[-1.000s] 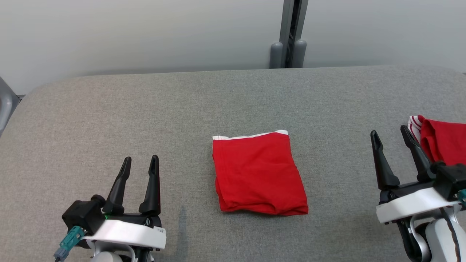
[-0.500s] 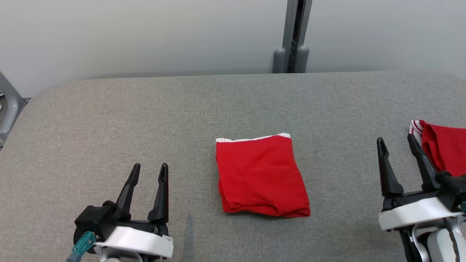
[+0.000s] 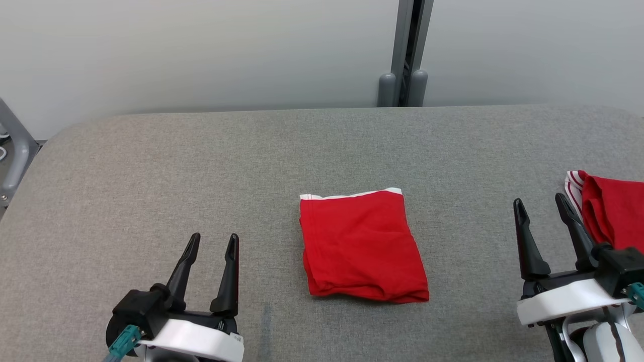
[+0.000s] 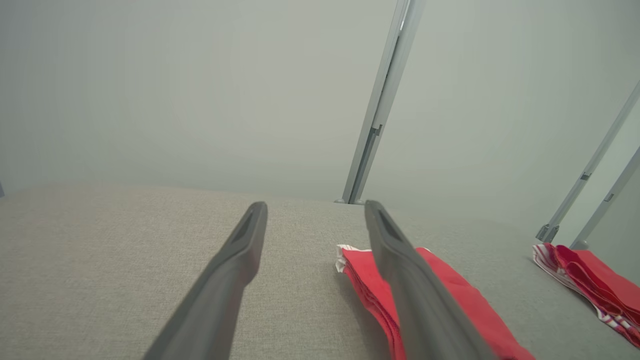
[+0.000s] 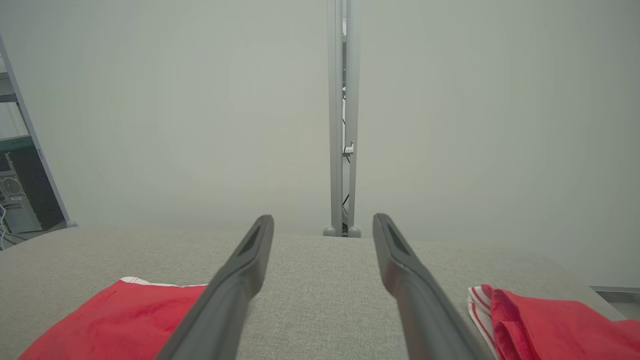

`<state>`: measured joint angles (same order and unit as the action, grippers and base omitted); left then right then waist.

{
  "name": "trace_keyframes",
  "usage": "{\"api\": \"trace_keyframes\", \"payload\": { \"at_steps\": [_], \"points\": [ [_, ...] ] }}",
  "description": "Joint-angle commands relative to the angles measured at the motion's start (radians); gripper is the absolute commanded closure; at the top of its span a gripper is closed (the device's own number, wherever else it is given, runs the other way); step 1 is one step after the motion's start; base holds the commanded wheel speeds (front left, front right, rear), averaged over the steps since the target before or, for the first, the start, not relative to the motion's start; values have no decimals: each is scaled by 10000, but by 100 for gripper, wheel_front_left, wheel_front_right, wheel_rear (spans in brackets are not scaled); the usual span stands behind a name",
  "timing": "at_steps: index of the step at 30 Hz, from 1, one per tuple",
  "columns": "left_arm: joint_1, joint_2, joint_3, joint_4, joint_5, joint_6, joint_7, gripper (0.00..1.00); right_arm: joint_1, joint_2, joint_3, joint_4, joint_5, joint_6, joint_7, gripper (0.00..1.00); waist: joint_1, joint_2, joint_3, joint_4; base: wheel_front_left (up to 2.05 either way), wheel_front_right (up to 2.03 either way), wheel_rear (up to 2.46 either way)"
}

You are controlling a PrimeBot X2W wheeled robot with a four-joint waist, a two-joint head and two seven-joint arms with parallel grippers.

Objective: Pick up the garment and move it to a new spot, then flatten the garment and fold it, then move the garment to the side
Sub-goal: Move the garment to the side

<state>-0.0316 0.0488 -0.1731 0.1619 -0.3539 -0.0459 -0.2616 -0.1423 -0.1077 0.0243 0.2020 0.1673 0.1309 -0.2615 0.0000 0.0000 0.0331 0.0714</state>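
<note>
Grey tabletop (image 3: pixel 151 166), folded red garment (image 3: pixel 359 246), wrist label (image 3: pixel 235 340) illegibly small

A grey fabric-covered bench (image 3: pixel 151 166) with rounded far corners stands before a pale wall (image 3: pixel 201 50). A grey upright post (image 3: pixel 408 50) rises behind its far edge. A red, white-striped cloth (image 3: pixel 614 211) lies at the bench's right edge.
</note>
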Motion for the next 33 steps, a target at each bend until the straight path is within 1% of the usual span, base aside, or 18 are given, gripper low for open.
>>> {"api": "trace_keyframes", "payload": {
  "at_steps": [1, 18, 22, 26, 33],
  "points": [
    [59, 42, 1, 14, 73, 24, -41, 0, 96, -24, -1, 9, -45, -5, -50, 0, 0, 0, -1, 5, 0, 0, 0],
    [-2, 42, -204, 81, 128, -16, -41, 0, 34, -25, -112, 9, -4, -5, -51, 0, 0, 0, 183, 223, 0, 0, 0],
    [-119, 40, -262, 84, 184, -59, -42, 0, -17, 37, -79, 232, 172, -5, -44, 0, 0, 0, 341, 292, 0, 0, 0],
    [-328, 40, -378, 86, 197, -75, -41, 0, -269, 80, 161, 665, 982, -5, 441, 0, 0, 0, 662, 449, 0, 0, 0],
    [-675, 39, -600, 163, 131, -66, -42, 0, -876, -430, 1138, 1387, 3204, -5, 1950, 0, 0, 0, 1279, 937, 0, 0, 0]
  ]
}}
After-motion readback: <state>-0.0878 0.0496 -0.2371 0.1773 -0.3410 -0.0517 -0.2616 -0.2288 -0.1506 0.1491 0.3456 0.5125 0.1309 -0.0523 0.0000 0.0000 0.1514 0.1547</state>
